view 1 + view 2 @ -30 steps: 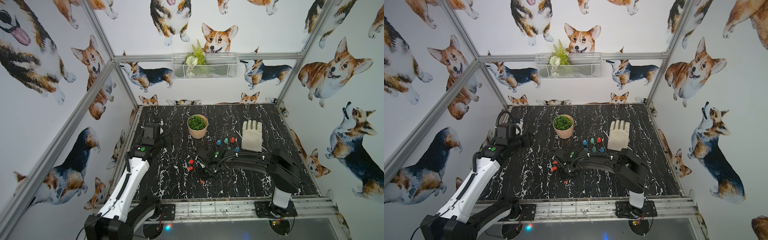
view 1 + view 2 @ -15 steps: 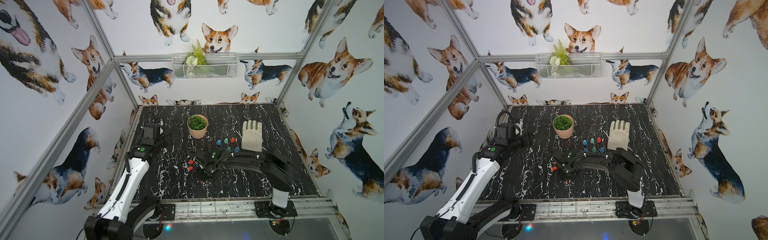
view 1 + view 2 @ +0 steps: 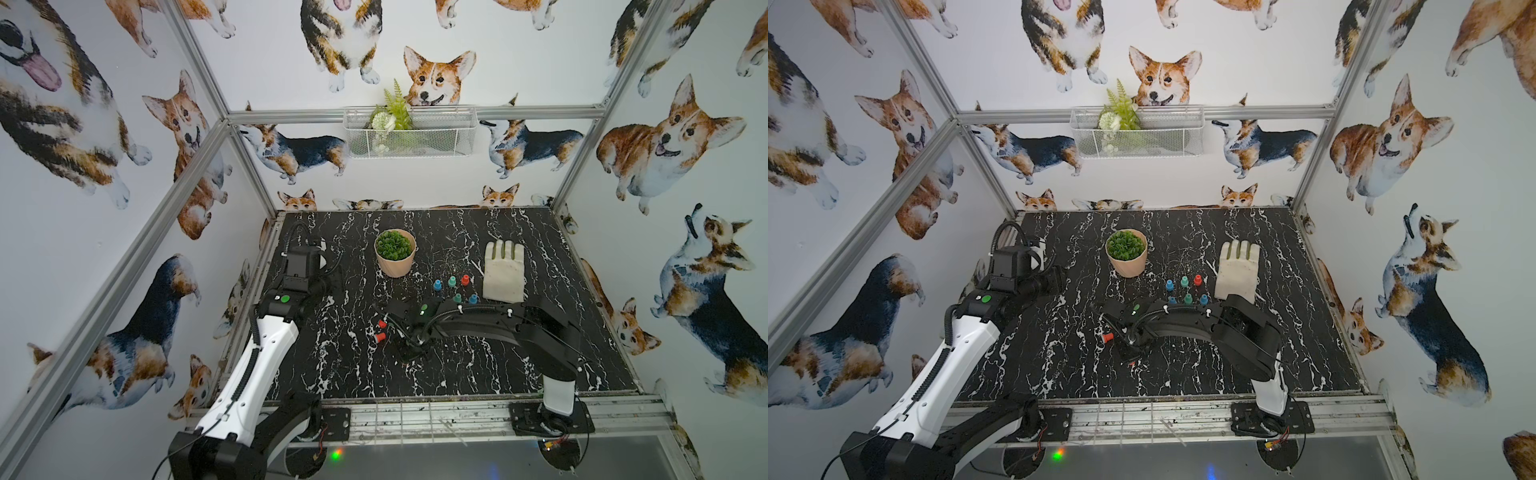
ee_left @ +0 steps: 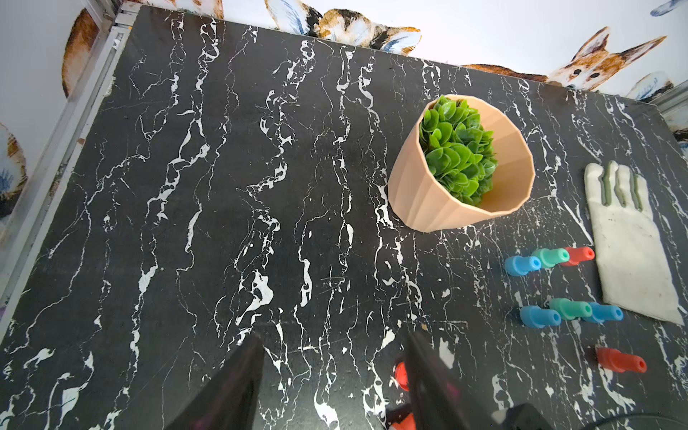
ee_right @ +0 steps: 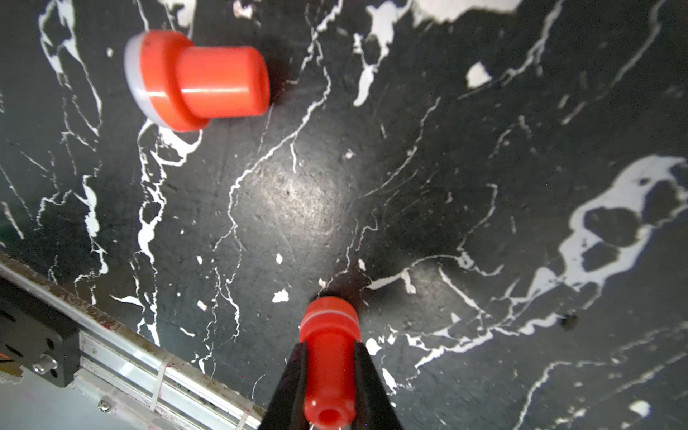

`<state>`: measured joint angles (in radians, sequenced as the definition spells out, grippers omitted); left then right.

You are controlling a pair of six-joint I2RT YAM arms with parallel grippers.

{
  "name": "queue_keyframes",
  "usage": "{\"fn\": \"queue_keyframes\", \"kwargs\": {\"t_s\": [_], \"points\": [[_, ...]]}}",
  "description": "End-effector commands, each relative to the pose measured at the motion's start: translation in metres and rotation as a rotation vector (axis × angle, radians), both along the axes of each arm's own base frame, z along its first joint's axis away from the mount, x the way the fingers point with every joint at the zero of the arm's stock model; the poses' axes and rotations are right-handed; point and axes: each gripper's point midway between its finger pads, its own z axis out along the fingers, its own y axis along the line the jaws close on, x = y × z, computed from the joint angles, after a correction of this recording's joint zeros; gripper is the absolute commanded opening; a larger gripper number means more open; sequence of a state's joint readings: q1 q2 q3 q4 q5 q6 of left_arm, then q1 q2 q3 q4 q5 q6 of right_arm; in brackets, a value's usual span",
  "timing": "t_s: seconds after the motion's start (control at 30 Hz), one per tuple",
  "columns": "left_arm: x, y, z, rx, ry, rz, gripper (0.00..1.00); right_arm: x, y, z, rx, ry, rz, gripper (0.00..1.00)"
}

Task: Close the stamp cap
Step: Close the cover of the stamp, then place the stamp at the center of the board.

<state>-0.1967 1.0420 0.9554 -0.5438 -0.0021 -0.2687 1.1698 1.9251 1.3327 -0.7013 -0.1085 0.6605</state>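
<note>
Pressing the cap home is the step in hand, as I judge it. My right gripper [image 5: 329, 357] is clenched on the narrow stem of a red stamp [image 5: 327, 376]. The stamp's wide end points down at the tabletop [image 5: 484, 167], toward its front. A pale ring circles that wide end. I take the red band beyond the ring for the cap [image 5: 329, 304], though from this angle I cannot tell whether it is fully seated, or whether it touches the tabletop.

To do this well I should drive straight down along the stem's axis with no tilt, so the cap goes on evenly all round rather than cocking on 1 side. The squeeze must be firm, since the stem looks smooth and could slide up between my fingers under load. A short, steady push should do. I would look for the pale ring to narrow evenly before letting go.

Nearby, 1 other red stamp [image 5: 197, 80] lies on its side, apart from mine, and a sideways slip could set it rolling. My left gripper [image 4: 333, 337] hangs released and empty over the tabletop's left side, well apart, and has no part in this push.
</note>
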Motion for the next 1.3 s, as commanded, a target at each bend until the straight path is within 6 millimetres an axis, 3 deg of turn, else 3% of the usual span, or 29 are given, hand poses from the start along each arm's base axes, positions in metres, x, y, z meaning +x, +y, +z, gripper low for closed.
{"fn": "queue_keyframes", "kwargs": {"t_s": [0.0,0.67,1.03,1.27], "points": [[0.0,0.002,0.0,0.013,-0.001,-0.001,0.63,-0.003,-0.024,-0.008,-0.122,-0.013,0.019,0.0],[0.001,0.001,-0.001,0.012,0.003,-0.003,0.64,-0.05,-0.065,-0.06,-0.459,0.057,0.207,0.0],[0.001,0.001,-0.003,0.013,0.007,-0.003,0.64,-0.075,-0.064,-0.083,-0.392,0.181,0.203,0.0],[0.002,0.001,-0.004,0.014,0.01,-0.003,0.64,-0.079,-0.065,-0.088,-0.381,0.2,0.188,0.0]]}}
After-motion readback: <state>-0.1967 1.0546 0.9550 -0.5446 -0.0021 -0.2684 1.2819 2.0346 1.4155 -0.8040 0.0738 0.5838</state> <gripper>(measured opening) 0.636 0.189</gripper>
